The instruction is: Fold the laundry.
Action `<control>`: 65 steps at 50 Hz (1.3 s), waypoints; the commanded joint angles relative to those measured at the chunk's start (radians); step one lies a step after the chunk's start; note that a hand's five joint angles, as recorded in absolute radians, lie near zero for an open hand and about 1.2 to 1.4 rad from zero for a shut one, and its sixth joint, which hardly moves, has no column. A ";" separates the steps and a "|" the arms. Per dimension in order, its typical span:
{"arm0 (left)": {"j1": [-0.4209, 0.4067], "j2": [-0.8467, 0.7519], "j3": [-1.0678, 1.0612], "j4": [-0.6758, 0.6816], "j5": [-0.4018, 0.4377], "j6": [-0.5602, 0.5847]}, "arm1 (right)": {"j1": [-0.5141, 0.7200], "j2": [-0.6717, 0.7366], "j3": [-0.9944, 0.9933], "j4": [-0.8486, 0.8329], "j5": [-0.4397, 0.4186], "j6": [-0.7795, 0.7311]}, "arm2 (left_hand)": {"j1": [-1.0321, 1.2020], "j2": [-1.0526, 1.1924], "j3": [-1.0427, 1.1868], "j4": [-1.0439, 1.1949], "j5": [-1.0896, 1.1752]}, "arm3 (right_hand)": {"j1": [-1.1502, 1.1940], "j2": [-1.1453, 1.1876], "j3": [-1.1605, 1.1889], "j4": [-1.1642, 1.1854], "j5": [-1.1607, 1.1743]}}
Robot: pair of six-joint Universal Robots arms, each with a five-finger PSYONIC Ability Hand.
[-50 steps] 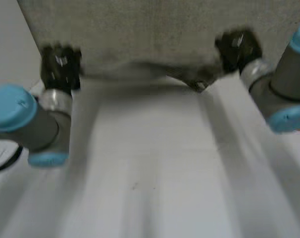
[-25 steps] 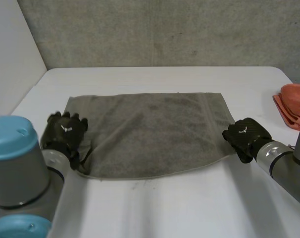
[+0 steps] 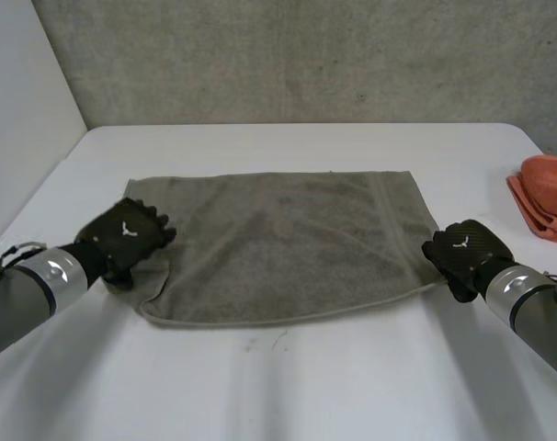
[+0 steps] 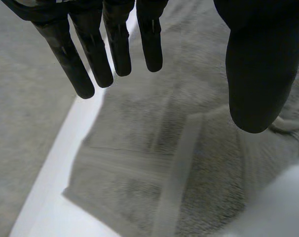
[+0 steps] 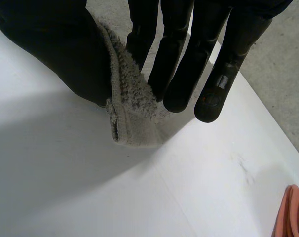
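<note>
The white surface (image 3: 288, 386) carries a grey towel (image 3: 278, 243) spread flat across its middle, long sides parallel to the far edge. A bunched orange cloth (image 3: 545, 197) lies at the right edge, well apart from the towel.

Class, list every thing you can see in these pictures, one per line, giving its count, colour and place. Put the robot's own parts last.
towel: one, grey-brown, spread flat in the middle of the table.
orange cloth: one, orange, at the table's edge on the robot's right, apart from the towel.
table: one, white, under both cloths.
wall: one, grey, behind the table.
left arm, right arm: two, grey, reaching in from the near side.
left hand: one, black, open, at the towel's left edge.
right hand: one, black, pinching the towel's near right corner.
</note>
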 commanded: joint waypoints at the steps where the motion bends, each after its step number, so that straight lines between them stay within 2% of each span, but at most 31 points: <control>1: -0.002 -0.088 0.047 -0.103 0.007 0.118 | 0.001 0.002 0.010 -0.001 0.000 0.000 | 0.059 0.061 0.058 0.055 0.052 | 0.415 0.228 0.215 0.207 0.227; 7: 0.000 -0.169 0.123 -0.164 0.001 0.126 | 0.003 0.005 0.013 -0.001 -0.001 -0.001 | 0.053 0.055 0.052 0.049 0.046 | 0.415 0.228 0.215 0.207 0.227; 17: -0.003 -0.215 0.172 -0.167 -0.010 0.130 | 0.001 0.005 0.014 -0.001 -0.001 -0.001 | 0.073 0.075 0.073 0.070 0.067 | 0.415 0.228 0.215 0.207 0.227; 25: -0.009 -0.217 0.200 -0.167 -0.083 0.126 | 0.001 0.006 0.016 -0.003 -0.001 -0.012 | 0.417 0.418 0.416 0.413 0.410 | 0.415 0.228 0.215 0.207 0.227; 40: -0.006 -0.197 0.191 -0.163 -0.158 0.133 | 0.000 0.008 0.014 -0.012 0.000 -0.024 | 0.449 0.451 0.449 0.446 0.443 | 0.415 0.228 0.215 0.207 0.227; 44: -0.006 -0.149 0.179 -0.163 -0.200 0.132 | 0.000 0.003 0.010 0.000 0.000 -0.024 | 0.561 0.562 0.560 0.557 0.554 | 0.415 0.228 0.215 0.207 0.227; 48: -0.005 -0.097 0.142 -0.163 -0.231 0.122 | 0.000 -0.001 0.010 0.023 0.002 -0.035 | 0.780 0.782 0.780 0.777 0.774 | 0.415 0.228 0.215 0.207 0.227; 50: -0.005 -0.062 0.102 -0.166 -0.244 0.124 | 0.001 -0.007 0.007 0.066 0.003 -0.063 | 0.925 0.926 0.924 0.921 0.918 | 0.415 0.228 0.215 0.207 0.227; 56: -0.011 0.039 -0.039 -0.171 -0.295 0.122 | -0.003 -0.068 -0.002 0.291 0.009 -0.182 | 0.942 0.944 0.941 0.939 0.936 | 0.415 0.228 0.215 0.207 0.227; 62: -0.028 0.167 -0.203 -0.204 -0.468 0.084 | -0.059 -0.125 0.022 0.581 0.016 -0.319 | 0.942 0.944 0.941 0.939 0.936 | 0.415 0.228 0.215 0.207 0.227; 65: -0.035 0.236 -0.283 -0.308 -0.516 0.075 | -0.111 -0.179 0.059 0.706 0.016 -0.408 | 0.942 0.944 0.941 0.939 0.936 | 0.415 0.228 0.215 0.207 0.227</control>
